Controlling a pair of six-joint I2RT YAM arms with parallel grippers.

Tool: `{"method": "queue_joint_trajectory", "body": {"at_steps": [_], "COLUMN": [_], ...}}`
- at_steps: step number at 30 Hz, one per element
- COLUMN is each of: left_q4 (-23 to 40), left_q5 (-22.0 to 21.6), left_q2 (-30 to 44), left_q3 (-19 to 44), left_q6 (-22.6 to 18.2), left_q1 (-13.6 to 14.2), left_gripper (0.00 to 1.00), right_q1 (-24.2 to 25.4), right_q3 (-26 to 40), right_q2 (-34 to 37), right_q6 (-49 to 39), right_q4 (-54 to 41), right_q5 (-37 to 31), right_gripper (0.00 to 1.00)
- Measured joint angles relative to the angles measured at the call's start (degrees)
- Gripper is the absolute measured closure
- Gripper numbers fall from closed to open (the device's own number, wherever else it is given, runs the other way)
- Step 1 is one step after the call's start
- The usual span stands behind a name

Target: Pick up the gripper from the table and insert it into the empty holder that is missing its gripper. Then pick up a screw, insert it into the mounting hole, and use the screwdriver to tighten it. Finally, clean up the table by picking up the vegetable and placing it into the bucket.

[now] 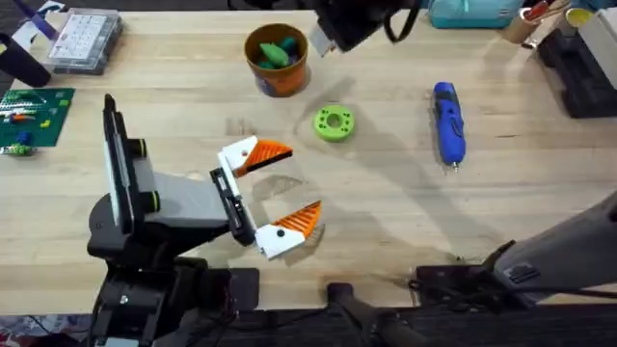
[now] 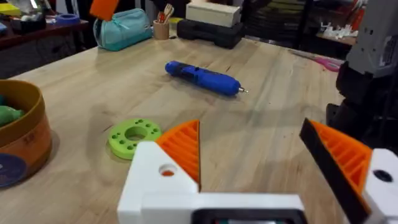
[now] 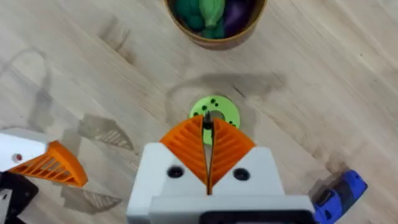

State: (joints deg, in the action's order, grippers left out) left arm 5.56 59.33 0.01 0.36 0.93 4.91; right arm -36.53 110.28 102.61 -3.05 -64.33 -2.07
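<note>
Your table point(image 1: 386, 207) is the big thing here — pale wood planks with visible grain, a couple of faint marks near the middle, taking up nearly the whole overhead view. Along the far edge there's room clutter: a teal pouch point(image 2: 123, 28), a cup of pens point(image 2: 163, 27), a black case with a cream box on top point(image 2: 209, 31), plus a clear compartment box point(image 1: 85, 40) and a green board point(image 1: 34, 114) off to the left.

Your left arm point(image 1: 159, 207) sits low at the left, and its left hand point(image 1: 280, 188) is spread wide open — white fingers, orange ribbed pads well apart, nothing between them.

Your right hand point(image 3: 208, 149) is up over the far middle, pads pressed together. There's something small and dark at the tips, but I can't tell what it is.

The screwdriver point(image 1: 449, 120) lies flat on the table to the right, well apart from both hands, bit pointing toward the arm bases.

The bucket point(image 1: 277, 58) stands upright near the far edge with green and purple veggies already inside. Just near it, toward you, is a small green disc point(image 1: 334, 123) with holes around its ring, flat on the table, right under the right hand's tips.
</note>
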Motion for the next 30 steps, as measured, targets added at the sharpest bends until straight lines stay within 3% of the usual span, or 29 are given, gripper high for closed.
{"method": "queue_joint_trajectory", "body": {"at_steps": [7, 18, 30], "left_q4": [0.00, 0.00, 0.00], "left_q5": [0.02, 0.02, 0.00], "left_q2": [0.00, 0.00, 0.00], "left_q3": [0.00, 0.00, 0.00], "left_q6": [0.00, 0.00, 0.00], "left_q1": [0.00, 0.00, 0.00], "left_gripper": [0.013, 0.014, 0.014], "right_q1": [-3.36, -21.08, -23.67], "right_q3": [5.40, 8.17, 8.18], "right_q2": [0.00, 0.00, 0.02], "right_q6": [-0.15, -7.92, -10.20], "right_q4": [-4.56, -6.29, -11.40], "right_q5": [-0.04, 0.00, -0.02], "right_gripper": [0.994, 0.994, 0.994]}}
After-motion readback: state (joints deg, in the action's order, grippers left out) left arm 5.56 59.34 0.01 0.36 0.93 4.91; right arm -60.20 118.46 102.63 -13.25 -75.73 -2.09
